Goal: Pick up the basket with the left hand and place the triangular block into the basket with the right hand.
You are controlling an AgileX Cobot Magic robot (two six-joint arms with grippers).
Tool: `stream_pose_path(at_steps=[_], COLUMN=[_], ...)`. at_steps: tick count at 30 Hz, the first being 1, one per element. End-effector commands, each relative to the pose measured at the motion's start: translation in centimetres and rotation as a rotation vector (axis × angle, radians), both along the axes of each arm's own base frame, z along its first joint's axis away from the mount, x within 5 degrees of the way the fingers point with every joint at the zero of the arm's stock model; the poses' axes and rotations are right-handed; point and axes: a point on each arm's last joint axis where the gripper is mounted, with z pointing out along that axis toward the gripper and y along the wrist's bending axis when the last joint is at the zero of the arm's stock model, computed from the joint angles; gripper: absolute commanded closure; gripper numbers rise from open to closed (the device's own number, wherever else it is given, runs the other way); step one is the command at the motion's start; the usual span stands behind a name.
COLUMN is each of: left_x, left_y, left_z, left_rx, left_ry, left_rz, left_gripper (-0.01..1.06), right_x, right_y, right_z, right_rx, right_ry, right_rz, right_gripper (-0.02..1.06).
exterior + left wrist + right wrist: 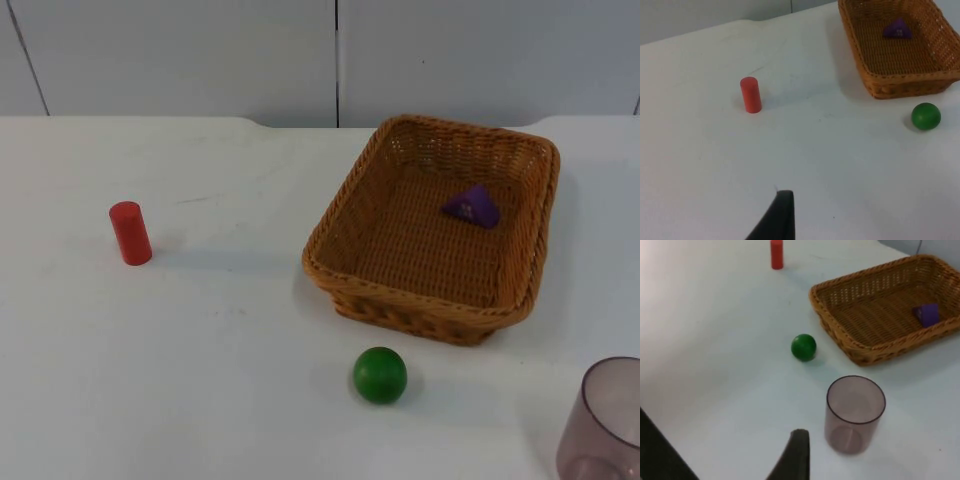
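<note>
the white worktop (pixel 200 380) carries everything. the woven basket (pixel 350 215) sits flat on it toward the partition wall, and the purple triangular block (pixel 472 206) already lies inside, on the basket floor near its far wall. so the placing looks done and the basket is set down; by my reading the task is at or past its last step, and what remains, if anything, is for both arms to wait clear.

a translucent purple cup (pixel 855 412) stands upright near the right claw (pixel 795 460), well shown from the right wrist, cut off at the edge from the top. the left claw (pixel 777 217) hangs over bare worktop. whether either claw is spread or closed i cannot tell; neither has hold of anything visible.

a red cylinder (pixel 130 233) stands upright well apart from the basket; a green ball (pixel 380 375) rests just before it.
</note>
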Motion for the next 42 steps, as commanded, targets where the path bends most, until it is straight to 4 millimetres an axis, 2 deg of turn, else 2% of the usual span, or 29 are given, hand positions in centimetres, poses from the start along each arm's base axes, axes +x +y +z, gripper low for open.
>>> stream_pose_path(at_steps=[1,17,19,22,35,39,42], left_x=[-0.04,-0.04,-0.04,-0.04,-0.04,-0.04,-0.04], left_y=[-0.07,-0.07,-0.07,-0.07,-0.07,-0.07,-0.07], left_z=[-0.12,-0.10,-0.10,-0.10,-0.10,-0.10,-0.10], left_rx=[-0.015,-0.016,-0.016,-0.016,-0.016,-0.016,-0.016], left_ry=[0.006,0.005,0.005,0.005,0.005,0.005,0.005], left_rz=[-0.005,-0.005,-0.005,-0.005,-0.005,-0.005,-0.005], left_gripper=[0.00,0.00,0.00,0.00,0.00,0.00,0.00], right_x=[0.20,0.06,0.06,0.05,0.01,-0.03,-0.13], right_y=[-0.06,0.12,0.12,0.13,0.18,0.20,0.24], right_z=[-0.03,-0.05,-0.05,-0.05,-0.04,-0.04,-0.04], right_rx=[0.015,0.013,0.013,0.013,0.028,0.028,0.028], right_ry=[-0.008,-0.007,-0.007,-0.007,0.003,0.002,0.000], right_rz=[-0.029,0.000,0.000,0.002,-0.010,-0.060,-0.181], right_gripper=[0.23,0.23,0.16,-0.01,-0.01,-0.01,-0.01])
